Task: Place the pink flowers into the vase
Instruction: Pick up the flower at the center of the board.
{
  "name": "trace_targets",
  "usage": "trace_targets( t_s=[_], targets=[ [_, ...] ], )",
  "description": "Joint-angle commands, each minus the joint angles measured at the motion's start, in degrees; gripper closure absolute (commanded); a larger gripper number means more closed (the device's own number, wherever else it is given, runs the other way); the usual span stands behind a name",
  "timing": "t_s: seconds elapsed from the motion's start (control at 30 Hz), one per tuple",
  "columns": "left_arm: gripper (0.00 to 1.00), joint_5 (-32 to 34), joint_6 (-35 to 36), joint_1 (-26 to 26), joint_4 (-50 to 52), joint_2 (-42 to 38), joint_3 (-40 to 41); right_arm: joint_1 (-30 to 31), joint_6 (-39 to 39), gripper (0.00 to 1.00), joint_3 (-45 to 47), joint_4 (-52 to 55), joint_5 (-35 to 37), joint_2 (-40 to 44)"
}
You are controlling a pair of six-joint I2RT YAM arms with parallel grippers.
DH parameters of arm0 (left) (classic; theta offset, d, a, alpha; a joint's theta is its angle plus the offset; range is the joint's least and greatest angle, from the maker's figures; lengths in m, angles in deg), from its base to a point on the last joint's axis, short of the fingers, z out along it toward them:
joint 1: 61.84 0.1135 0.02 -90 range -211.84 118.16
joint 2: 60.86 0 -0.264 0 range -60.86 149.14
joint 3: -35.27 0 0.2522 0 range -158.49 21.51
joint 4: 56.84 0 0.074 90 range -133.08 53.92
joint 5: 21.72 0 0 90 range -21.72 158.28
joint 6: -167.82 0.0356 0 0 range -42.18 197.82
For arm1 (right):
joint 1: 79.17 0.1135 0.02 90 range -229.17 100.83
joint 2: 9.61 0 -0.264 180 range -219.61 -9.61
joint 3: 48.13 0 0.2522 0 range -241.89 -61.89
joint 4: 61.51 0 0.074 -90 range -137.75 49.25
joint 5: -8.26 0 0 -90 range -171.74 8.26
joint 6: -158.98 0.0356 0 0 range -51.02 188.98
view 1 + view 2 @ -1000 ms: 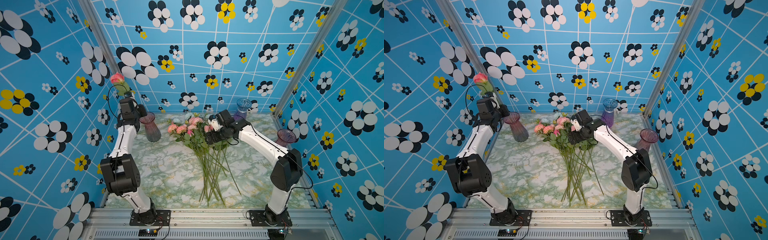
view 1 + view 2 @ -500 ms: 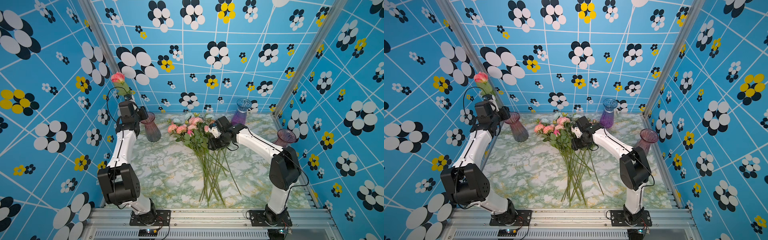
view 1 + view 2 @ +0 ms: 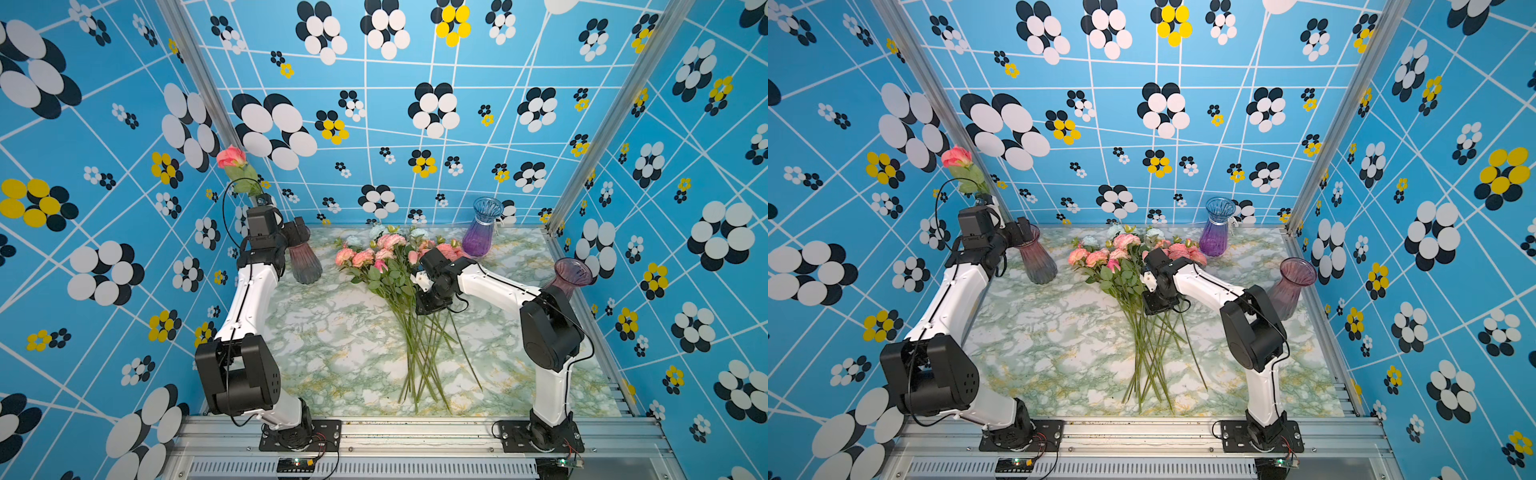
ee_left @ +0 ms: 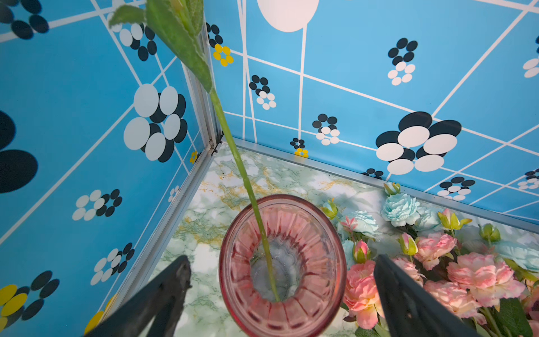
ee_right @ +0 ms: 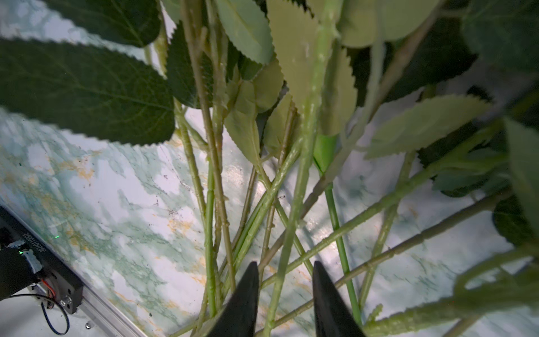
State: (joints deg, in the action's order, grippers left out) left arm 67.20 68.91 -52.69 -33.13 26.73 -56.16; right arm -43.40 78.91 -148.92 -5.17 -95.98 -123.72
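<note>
One pink rose (image 3: pixel 231 156) (image 3: pixel 956 156) stands in the smoky pink vase (image 3: pixel 305 262) (image 3: pixel 1038 262) at the back left, its stem (image 4: pixel 245 181) leaning on the rim (image 4: pixel 315 221). My left gripper (image 4: pixel 281 261) (image 3: pixel 297 232) hovers open over the vase mouth, touching nothing. The other pink flowers (image 3: pixel 384 253) (image 3: pixel 1121 249) lie in a bundle mid-table, stems (image 3: pixel 419 353) fanned toward the front. My right gripper (image 5: pixel 285 264) (image 3: pixel 428 307) is down among these stems, jaws narrowly apart with one green stem (image 5: pixel 294 204) between them.
A blue-purple vase (image 3: pixel 482 228) (image 3: pixel 1217 228) stands at the back, and a purple vase (image 3: pixel 569 278) (image 3: pixel 1289 286) at the right edge behind my right arm. Pale blue flowers (image 4: pixel 399 208) (image 3: pixel 378 230) lie at the far end of the bundle. Patterned walls close three sides.
My left gripper has opened and let go of the rose stem, which stays in the vase. My right gripper has dropped into the stems and its jaws have narrowed.
</note>
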Motion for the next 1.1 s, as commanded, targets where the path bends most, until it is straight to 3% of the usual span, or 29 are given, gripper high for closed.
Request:
trace_targets(
  t_s=[0.0, 0.37, 0.73, 0.83, 1.07],
  targets=[
    [0.01, 1.8, 0.7, -0.9, 2.1, -2.9, 0.4, 0.1, 0.6, 0.68, -0.4, 0.1, 0.5, -1.5],
    [0.01, 3.4, 0.6, -5.0, 5.6, -6.4, -0.8, 0.2, 0.1, 0.93, -1.6, 1.7, 1.7, -0.9],
    [0.0, 4.6, 0.9, -12.3, 9.8, -7.8, -1.2, 0.1, -0.9, 0.98, -6.6, 5.2, 3.4, 1.6],
    [0.0, 0.7, -2.4, -13.5, 10.3, -7.1, -1.6, 0.1, -1.3, 0.99, -8.9, 6.3, 4.4, 2.3],
    [0.0, -16.9, -14.1, -17.5, 5.8, -2.5, -2.7, 0.1, -1.7, 1.0, -18.1, 9.1, 4.9, 2.5]
  ],
)
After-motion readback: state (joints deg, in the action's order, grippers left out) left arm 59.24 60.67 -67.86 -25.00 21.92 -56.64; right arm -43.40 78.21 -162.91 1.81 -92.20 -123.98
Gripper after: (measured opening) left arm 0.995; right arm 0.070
